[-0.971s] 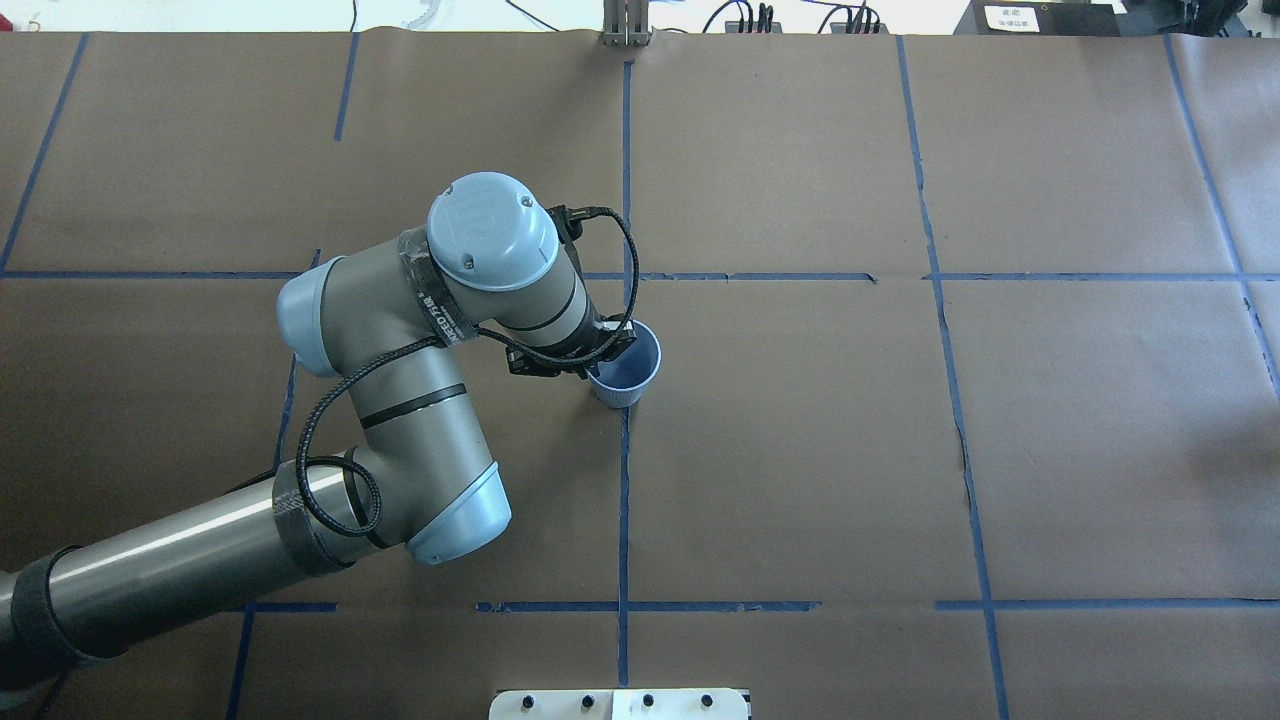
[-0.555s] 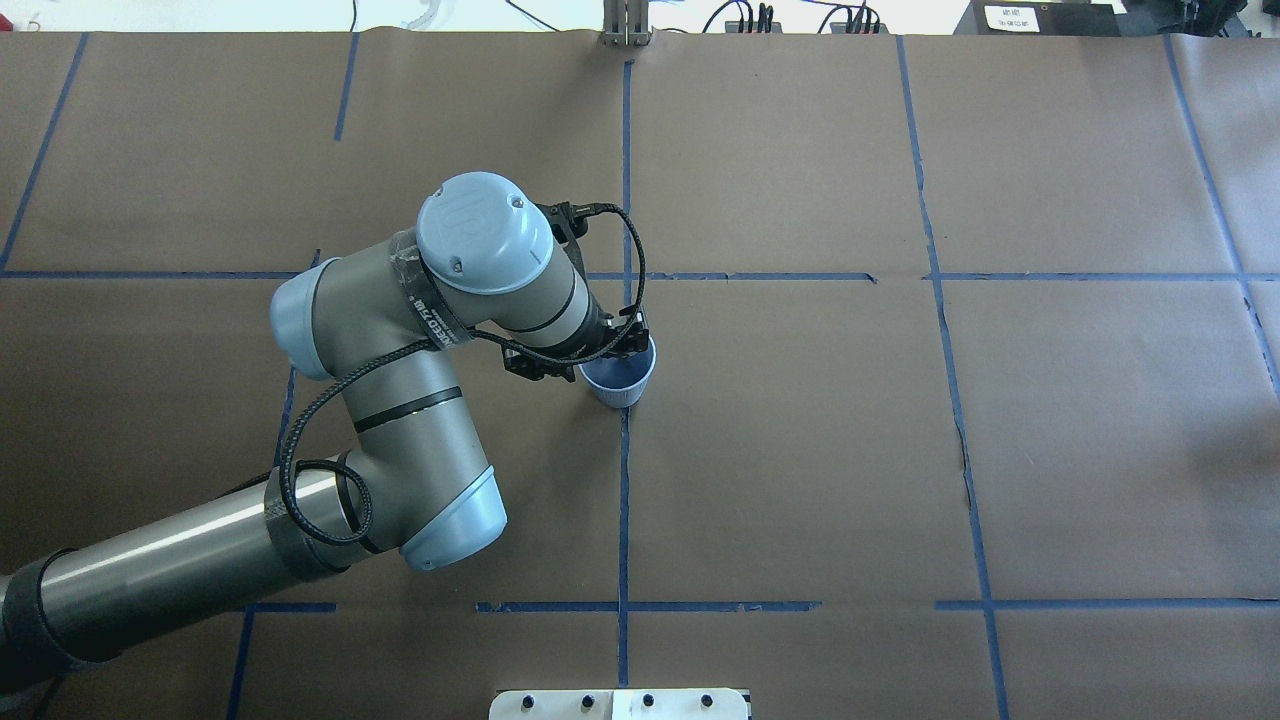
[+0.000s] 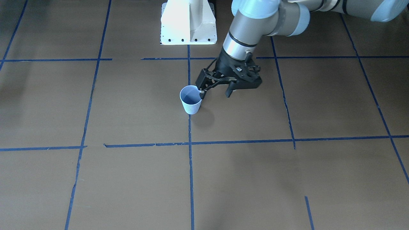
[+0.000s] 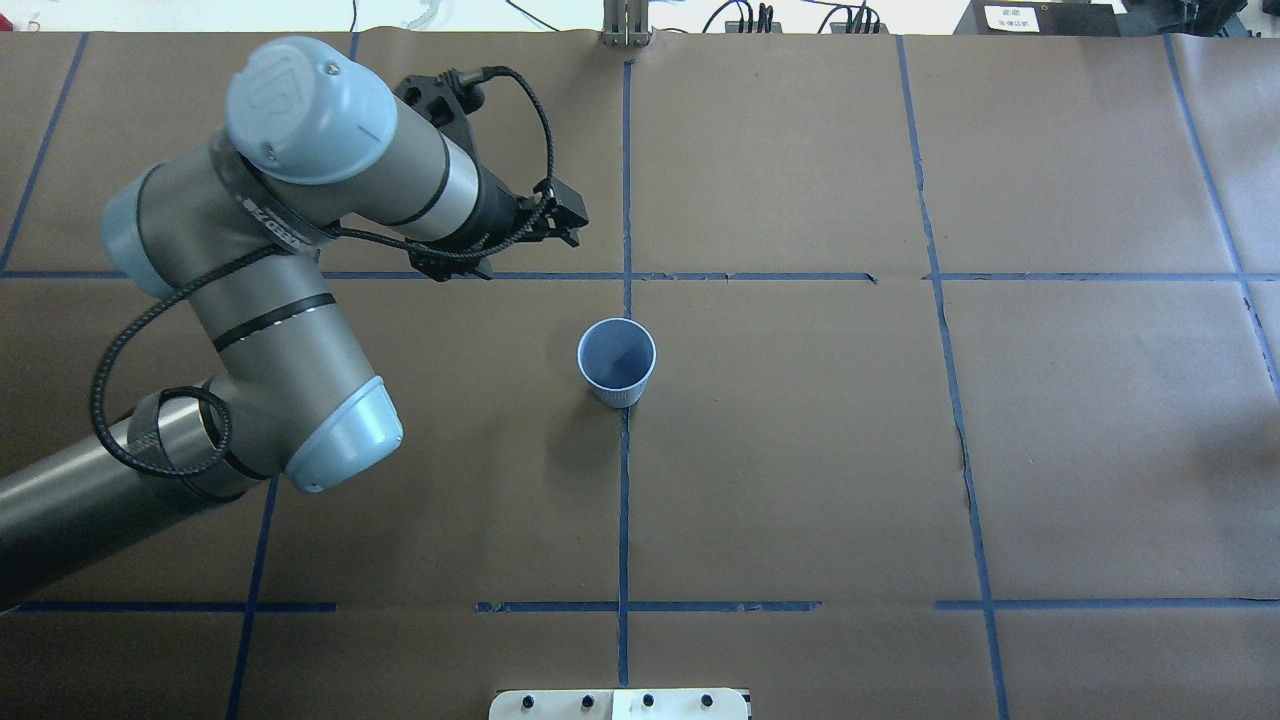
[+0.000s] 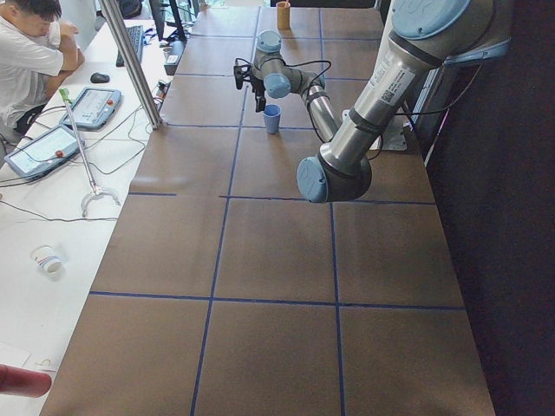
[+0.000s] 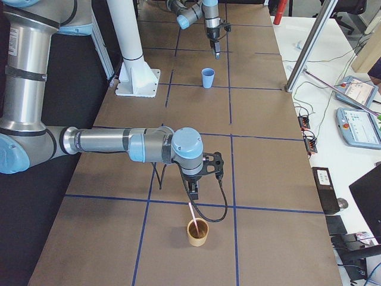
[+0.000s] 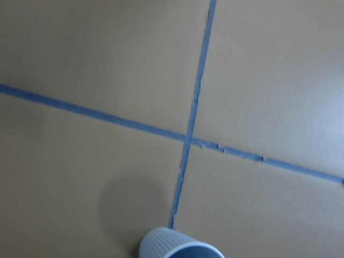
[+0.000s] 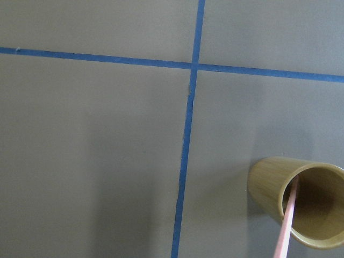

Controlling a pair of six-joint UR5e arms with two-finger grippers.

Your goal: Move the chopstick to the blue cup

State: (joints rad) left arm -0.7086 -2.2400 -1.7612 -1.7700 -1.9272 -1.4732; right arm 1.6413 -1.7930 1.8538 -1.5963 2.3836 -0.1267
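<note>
While chopstick [image 8: 286,220] sits in tan cup [image 6: 197,237], L gripper [image 3: 215,93] gapes; R gripper [image 6: 193,192]: can't tell.

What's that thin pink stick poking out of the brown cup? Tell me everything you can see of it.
The chopstick is a thin, straight, pinkish-orange stick. It stands tilted in the tan cup, lower end inside, seemingly leaning on the rim, upper end poking out. The cup stands on the table near the end on the robot's right. The right gripper hangs just above, apparently not touching it.
</note>
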